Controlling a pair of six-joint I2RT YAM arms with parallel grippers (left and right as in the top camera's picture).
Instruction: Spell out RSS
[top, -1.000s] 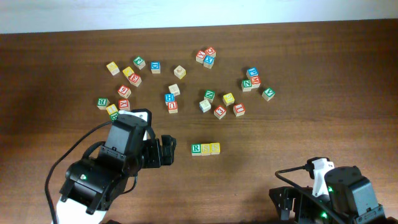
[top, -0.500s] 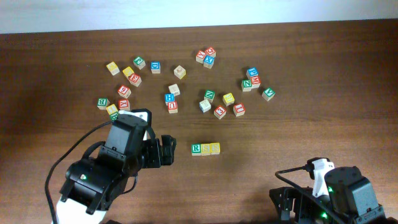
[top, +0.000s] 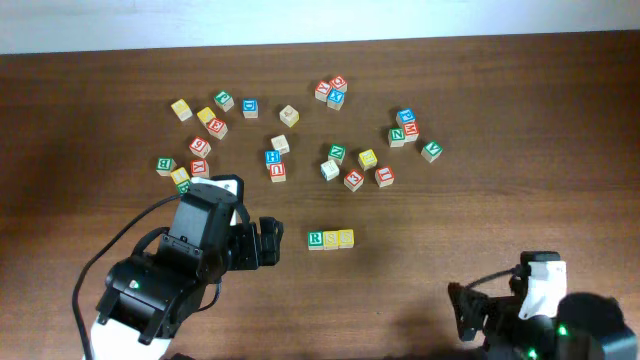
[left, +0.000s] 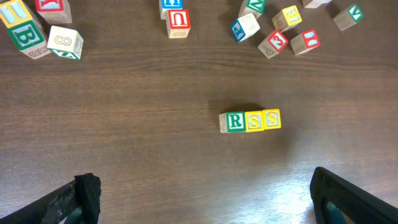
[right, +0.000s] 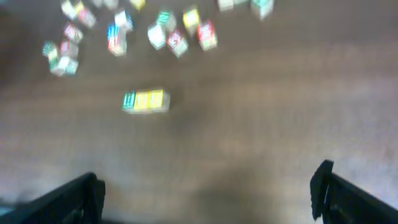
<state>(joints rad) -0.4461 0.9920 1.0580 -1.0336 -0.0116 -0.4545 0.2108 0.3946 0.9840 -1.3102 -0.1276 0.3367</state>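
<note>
Your RSS cubes (left: 250, 121) sit touching in a row; your left gripper (left: 204, 190) and right gripper (right: 208, 186) gape wide, empty.

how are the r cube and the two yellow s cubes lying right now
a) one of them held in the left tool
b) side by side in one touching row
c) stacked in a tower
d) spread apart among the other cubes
B: in the left wrist view the R cube, the middle S cube and the end S cube sit edge to edge in one flat row on the table.
</note>
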